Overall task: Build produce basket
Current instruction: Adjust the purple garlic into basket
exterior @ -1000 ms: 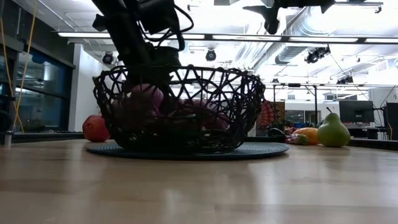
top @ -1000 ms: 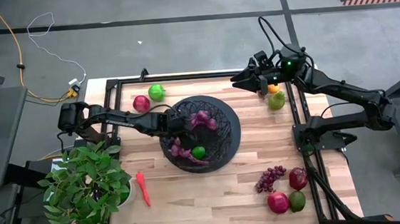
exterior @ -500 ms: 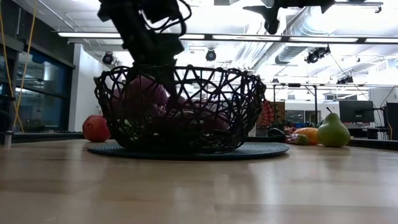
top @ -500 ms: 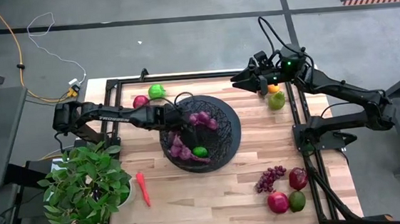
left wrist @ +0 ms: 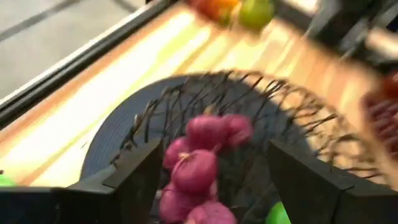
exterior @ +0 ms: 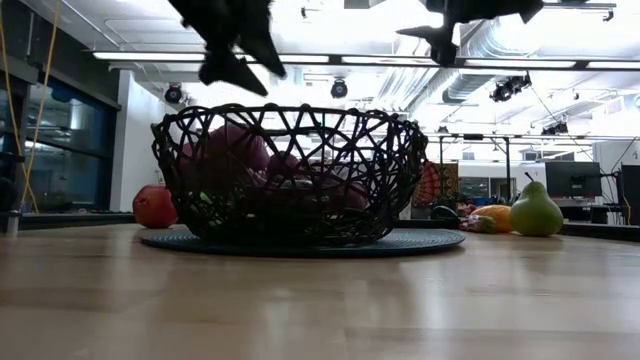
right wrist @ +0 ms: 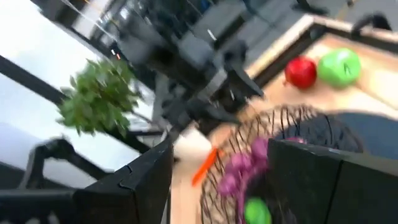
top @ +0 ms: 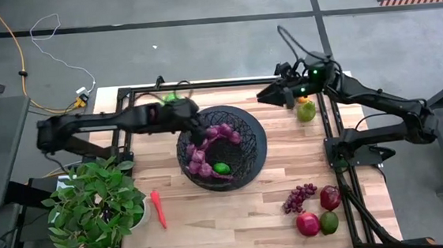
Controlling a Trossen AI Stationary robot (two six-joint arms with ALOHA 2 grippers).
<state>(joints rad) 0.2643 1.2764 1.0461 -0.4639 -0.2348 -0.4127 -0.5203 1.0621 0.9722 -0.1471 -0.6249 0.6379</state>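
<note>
A: Basket point(top: 249, 149) status?
B: Black open-mesh bowl, upright at counter centre. It contains a string of red onions point(top: 224, 132) and one green fruit point(top: 222, 168).
A: Produce outside it?
B: Slim red-orange pepper point(top: 158, 209) near the front left; grapes point(top: 299, 198), red and green fruits front right.

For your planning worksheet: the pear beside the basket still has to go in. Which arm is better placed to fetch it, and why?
Probably the right. The right gripper hangs open close to the pear, while the left gripper, also open, sits over the basket, farther off.
</note>
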